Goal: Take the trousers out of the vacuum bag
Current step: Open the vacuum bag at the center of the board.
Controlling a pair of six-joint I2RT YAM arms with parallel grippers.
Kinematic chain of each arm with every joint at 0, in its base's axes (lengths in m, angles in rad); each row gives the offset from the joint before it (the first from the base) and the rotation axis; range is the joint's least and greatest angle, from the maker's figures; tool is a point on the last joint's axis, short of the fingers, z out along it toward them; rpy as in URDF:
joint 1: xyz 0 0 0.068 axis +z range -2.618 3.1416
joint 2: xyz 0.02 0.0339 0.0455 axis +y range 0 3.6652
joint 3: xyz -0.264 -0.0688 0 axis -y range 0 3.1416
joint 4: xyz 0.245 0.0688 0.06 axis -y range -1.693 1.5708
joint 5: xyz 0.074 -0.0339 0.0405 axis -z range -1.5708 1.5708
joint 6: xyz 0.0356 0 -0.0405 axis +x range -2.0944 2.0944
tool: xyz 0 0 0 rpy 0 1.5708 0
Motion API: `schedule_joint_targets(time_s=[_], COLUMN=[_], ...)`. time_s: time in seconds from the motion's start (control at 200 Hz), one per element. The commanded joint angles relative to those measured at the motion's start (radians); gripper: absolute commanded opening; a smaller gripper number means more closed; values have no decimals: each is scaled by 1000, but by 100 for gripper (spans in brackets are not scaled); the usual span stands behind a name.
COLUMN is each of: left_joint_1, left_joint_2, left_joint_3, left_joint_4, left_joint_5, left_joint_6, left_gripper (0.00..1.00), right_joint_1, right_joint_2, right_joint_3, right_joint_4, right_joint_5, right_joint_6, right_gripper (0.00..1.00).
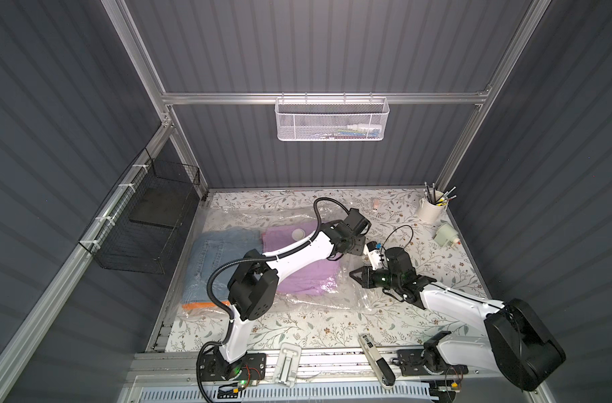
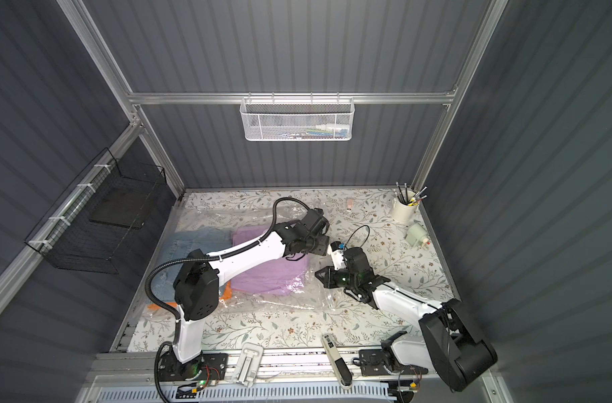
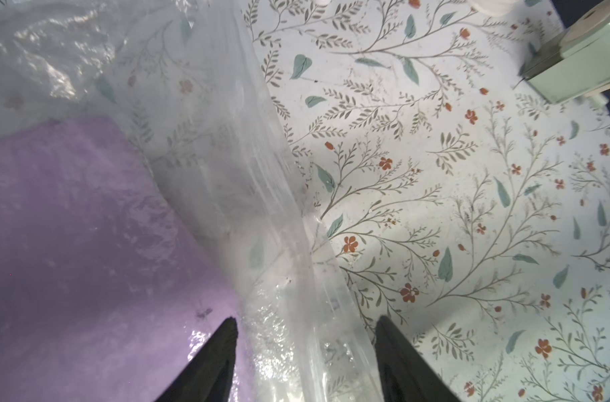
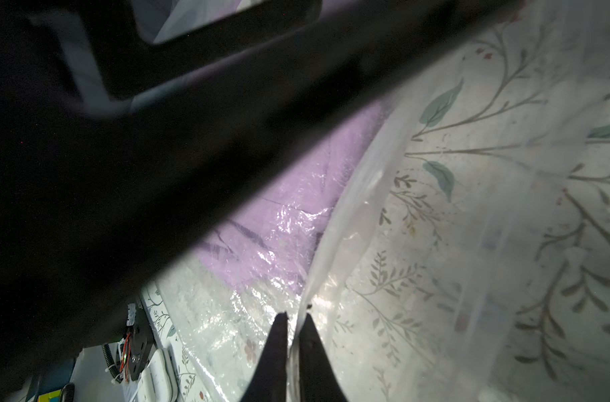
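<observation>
Closest to us, the R gripper point(image 4: 294, 315) has its jaws nearly together, pinching the clear edge of the vacuum bag point(image 1: 315, 303). The L gripper point(image 3: 307, 318) stands wide, straddling the bag's rim w/ nothing held. Inside the bag on the floral table point(image 1: 402, 314) we see lilac trousers point(image 1: 308, 275) under the L arm, denim trousers point(image 1: 210, 254) beside them, and orange trousers point(image 1: 197, 306) peeking out below the denim.

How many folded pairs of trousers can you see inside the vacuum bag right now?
3. Lilac pair in the vacuum bag's middle; denim pair beside it; orange pair's edge peeking from beneath the denim. Others may be hidden.
</observation>
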Motion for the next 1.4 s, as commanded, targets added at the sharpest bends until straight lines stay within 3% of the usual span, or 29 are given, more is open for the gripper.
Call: schedule_joint_targets(time_s=[0.0,0.345,0.665,1.066,1.396], left_joint_1=[-8,-12,-12,-13,-12], left_joint_2=[28,78,27,31,83], left_joint_3=[37,52,-29,-43,-8], left_joint_4=[-62,-65,61,87,25], left_joint_5=[-30,3,52,102,82], left_joint_6=[-18,-38,-81,-88,-80], left_gripper=[62,59,57,56,45], right_joint_1=[12,17,20,21,22], right_joint_2=[-16,-12,-59,-124,-119], right_joint_3=[19,4,-54,-110,-108], right_joint_4=[-1,30,83,121,138], right_joint_5=[0,-6,22,48,45], right_joint_6=[-20,-7,19,39,43], right_gripper=[12,13,13,13,15])
